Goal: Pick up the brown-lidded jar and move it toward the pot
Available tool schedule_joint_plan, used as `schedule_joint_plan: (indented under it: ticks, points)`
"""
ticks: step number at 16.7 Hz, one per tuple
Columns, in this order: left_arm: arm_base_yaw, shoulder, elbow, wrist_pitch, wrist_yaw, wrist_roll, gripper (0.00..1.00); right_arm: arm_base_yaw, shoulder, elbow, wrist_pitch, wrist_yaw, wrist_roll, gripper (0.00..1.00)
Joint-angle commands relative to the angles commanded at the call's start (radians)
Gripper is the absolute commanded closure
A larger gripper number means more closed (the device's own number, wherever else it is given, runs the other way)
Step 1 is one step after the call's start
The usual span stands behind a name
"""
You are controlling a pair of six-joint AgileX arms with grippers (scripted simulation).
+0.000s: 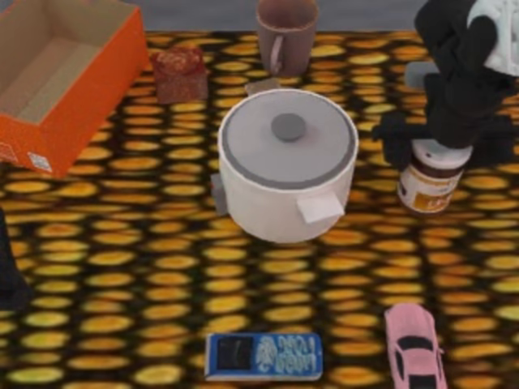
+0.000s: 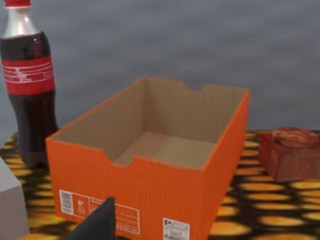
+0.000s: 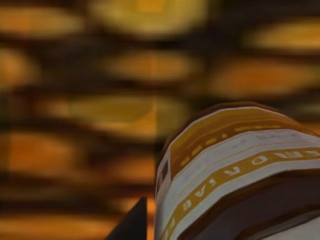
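The brown-lidded jar (image 1: 427,180) stands at the table's right side, to the right of the pot and apart from it. Its cream label with an orange-yellow edge faces the front. My right gripper (image 1: 444,144) comes down from above with its black fingers on either side of the jar's top, shut on it. The right wrist view shows the jar (image 3: 240,170) close up, beside one dark fingertip (image 3: 134,222). The pot (image 1: 285,162), large and white with a grey knob, sits in the middle of the table. My left arm (image 1: 8,271) is parked at the left edge.
An orange cardboard box (image 1: 89,121) lies open at the back left, with a cola bottle (image 2: 30,95) beside it. A red-brown block (image 1: 180,74) and a taupe mug (image 1: 285,32) stand behind the pot. A blue phone (image 1: 263,356) and a pink toy car (image 1: 413,348) lie at the front.
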Motion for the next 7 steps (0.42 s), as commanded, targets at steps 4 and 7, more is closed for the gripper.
schedule_joint_plan:
  ticks: [4,7]
  points:
    - [0.0,0.0,0.0,0.0,0.0,0.0,0.0,0.0,0.0,0.0,0.0,0.0,0.0,0.0]
    - [0.0,0.0,0.0,0.0,0.0,0.0,0.0,0.0,0.0,0.0,0.0,0.0,0.0,0.0]
